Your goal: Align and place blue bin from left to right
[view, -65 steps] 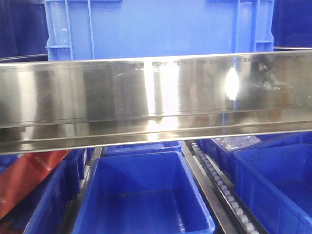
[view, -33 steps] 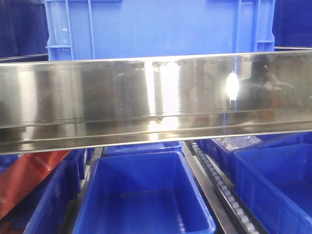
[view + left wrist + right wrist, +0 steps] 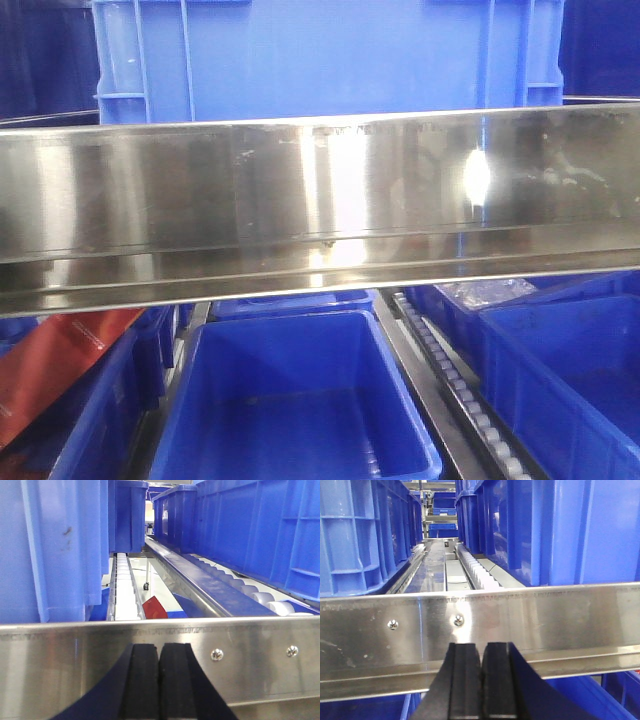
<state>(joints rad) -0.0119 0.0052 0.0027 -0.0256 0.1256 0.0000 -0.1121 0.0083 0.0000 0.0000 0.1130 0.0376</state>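
Both your end effectors, left (image 3: 158, 680) and right (image 3: 480, 680), are clenched tight and hold nothing. The blue bin (image 3: 330, 60) sits ahead of them, past the shiny metal rail (image 3: 320, 200), its long side across your view. The rail hides its bottom, so which arm is closer is unclear.

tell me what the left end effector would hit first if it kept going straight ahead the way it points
Most likely the stainless steel rail that crosses directly in front of the left end effector, whose pads are shut together. The blue bin stands behind that rail, a little to the left. The gap to the rail is hard to judge.
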